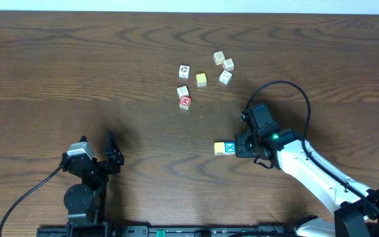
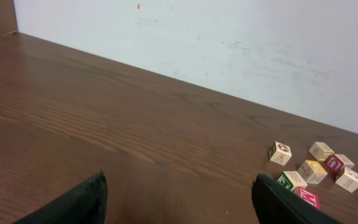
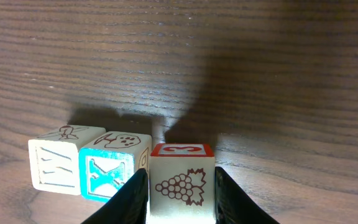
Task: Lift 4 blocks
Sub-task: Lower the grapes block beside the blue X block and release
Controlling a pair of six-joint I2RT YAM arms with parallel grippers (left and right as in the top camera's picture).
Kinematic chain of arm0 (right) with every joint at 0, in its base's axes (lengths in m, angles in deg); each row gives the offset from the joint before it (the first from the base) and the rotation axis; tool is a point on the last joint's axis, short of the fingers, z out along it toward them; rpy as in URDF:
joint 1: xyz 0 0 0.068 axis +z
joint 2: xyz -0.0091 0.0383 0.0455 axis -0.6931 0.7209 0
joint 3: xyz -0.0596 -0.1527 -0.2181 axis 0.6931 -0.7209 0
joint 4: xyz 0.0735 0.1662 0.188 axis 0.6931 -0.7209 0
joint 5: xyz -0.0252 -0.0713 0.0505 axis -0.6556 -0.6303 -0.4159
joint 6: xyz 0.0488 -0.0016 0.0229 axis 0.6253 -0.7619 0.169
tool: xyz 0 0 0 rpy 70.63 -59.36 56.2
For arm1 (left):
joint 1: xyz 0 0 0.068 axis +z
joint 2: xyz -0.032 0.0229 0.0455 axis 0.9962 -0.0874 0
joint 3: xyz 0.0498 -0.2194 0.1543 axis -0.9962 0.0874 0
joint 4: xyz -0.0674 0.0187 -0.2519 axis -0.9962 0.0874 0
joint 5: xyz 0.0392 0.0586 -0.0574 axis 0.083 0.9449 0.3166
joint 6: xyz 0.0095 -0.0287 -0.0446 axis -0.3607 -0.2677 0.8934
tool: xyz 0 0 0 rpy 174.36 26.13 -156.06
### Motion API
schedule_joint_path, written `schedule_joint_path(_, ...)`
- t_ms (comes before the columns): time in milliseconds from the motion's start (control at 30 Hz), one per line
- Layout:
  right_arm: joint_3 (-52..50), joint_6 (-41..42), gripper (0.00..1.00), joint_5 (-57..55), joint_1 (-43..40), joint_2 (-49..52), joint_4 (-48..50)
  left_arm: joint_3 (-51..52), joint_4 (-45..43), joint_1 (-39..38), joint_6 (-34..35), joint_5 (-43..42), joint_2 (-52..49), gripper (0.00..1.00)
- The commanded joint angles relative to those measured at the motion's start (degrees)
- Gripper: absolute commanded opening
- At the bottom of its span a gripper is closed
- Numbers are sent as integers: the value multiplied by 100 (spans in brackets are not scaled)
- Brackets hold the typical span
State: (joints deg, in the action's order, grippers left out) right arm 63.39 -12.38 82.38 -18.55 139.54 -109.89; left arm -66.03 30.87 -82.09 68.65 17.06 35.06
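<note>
Two grippers flank the wooden table (image 1: 58,59). At eight o'clock the left gripper (image 2: 180,202) stands with its jaws spread wide, holding nothing. Near twelve o'clock lies a loose cluster of cubes, the red-faced cube (image 1: 185,102) at its six o'clock edge. Around four o'clock the yellow-orange cube (image 1: 220,149) touches the blue X cube (image 1: 230,148). Just beside it, the right gripper (image 3: 180,199) clamps a whitish grape-picture cube (image 3: 182,177).

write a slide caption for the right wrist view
Right fingers clamp a grape-picture block, in a row with a blue X block and a W block
</note>
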Motion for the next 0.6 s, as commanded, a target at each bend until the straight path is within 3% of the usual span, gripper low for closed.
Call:
schedule_joint_path(0,-48,-7,32,20,28,7,-26,68,251,-7,-48,173,7,75)
schedule_joint_path(100,-48,-9,27,17,28,7,-70,68,251,-7,-48,173,7,75)
schedule_joint_path(233,-48,-9,33,15,28,7,-144,68,251,-7,-48,173,7,75)
schedule_joint_path(333,-57,-4,24,0,28,7,-175,68,254,-7,-48,173,7,75)
schedule_joint_path(433,-57,15,37,-24,28,7,-181,68,251,-7,-48,173,7,75)
schedule_joint_path(567,-57,31,36,-24,28,7,-199,68,251,-7,-48,173,7,75)
